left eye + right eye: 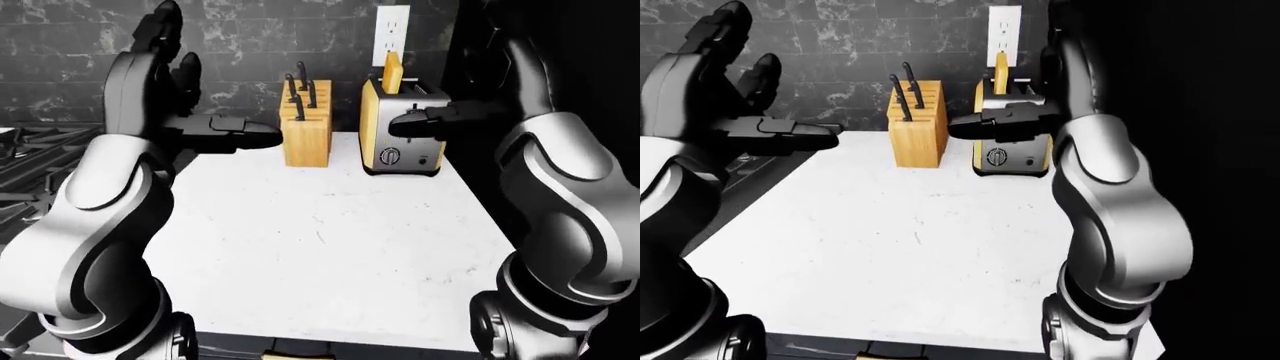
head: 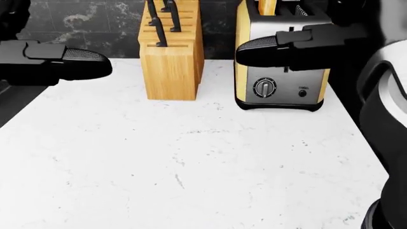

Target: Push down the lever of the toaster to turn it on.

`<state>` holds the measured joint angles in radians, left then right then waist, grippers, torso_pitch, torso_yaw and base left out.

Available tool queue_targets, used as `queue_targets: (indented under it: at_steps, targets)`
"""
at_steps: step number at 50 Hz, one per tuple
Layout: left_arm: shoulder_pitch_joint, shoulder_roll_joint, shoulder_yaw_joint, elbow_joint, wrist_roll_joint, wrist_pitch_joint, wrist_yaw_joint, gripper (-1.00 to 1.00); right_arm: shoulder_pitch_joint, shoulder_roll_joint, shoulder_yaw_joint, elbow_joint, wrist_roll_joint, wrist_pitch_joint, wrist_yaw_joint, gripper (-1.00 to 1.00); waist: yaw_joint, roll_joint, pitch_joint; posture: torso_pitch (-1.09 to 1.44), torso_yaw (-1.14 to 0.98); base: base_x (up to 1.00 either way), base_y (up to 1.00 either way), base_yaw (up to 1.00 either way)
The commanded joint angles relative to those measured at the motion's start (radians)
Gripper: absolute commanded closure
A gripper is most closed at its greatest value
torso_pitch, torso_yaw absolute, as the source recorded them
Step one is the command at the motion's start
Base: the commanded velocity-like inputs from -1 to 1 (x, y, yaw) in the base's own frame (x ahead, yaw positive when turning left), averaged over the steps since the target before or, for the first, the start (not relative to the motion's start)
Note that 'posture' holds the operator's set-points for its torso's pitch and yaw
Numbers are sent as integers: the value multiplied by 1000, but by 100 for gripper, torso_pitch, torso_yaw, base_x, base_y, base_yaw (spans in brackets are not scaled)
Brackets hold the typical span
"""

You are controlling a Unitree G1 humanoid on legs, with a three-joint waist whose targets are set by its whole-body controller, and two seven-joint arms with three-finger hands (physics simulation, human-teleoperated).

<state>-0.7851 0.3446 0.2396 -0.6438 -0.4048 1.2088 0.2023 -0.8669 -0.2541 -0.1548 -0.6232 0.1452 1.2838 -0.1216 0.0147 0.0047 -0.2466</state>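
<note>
Nothing can be read: the toaster point(image 2: 281, 76) bears a tiny label above its small button, right of the dial, too blurred to make out.

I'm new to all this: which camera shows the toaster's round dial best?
The head view: the dial on the toaster is large and unobstructed. Both eye views show it small and distant, below the right hand.

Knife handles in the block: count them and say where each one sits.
4 in the left-eye view, all black, standing out of the top of the knife block: lowest, upper left, tallest, right. More may be hidden behind these.
</note>
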Motion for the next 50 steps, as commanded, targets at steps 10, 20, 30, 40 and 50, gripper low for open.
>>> queue_targets:
  at_steps: [10, 20, 30, 40, 50]
  targets:
    - [-29, 15, 17, 0, -2, -31, 1, -100, -86, -22, 29, 67, -54, -45, 22, -100, 2, 1, -9, -37, 0, 0, 0, 0]
    - [-30, 22, 22, 3, -13, -32, 5, -100, -73, 11, 46, 94, -94, -66, 44, -100, 2, 2, -10, -37, 0, 0, 0, 0]
    - [-32, 25, 19, -2, -17, -26, 11, -100, 15, 40, 52, 71, -128, -94, 72, -100, 4, 1, -12, -37, 0, 0, 0, 0]
    - [-24, 25, 18, -1, -10, -36, 5, -100, 62, 69, 73, 78, -156, -126, 86, -100, 2, 4, -14, -37, 0, 0, 0, 0]
    - [-25, 25, 19, -3, -10, -34, 4, -100, 85, 93, 88, 112, -184, -173, 101, -100, 2, 5, -16, -37, 0, 0, 0, 0]
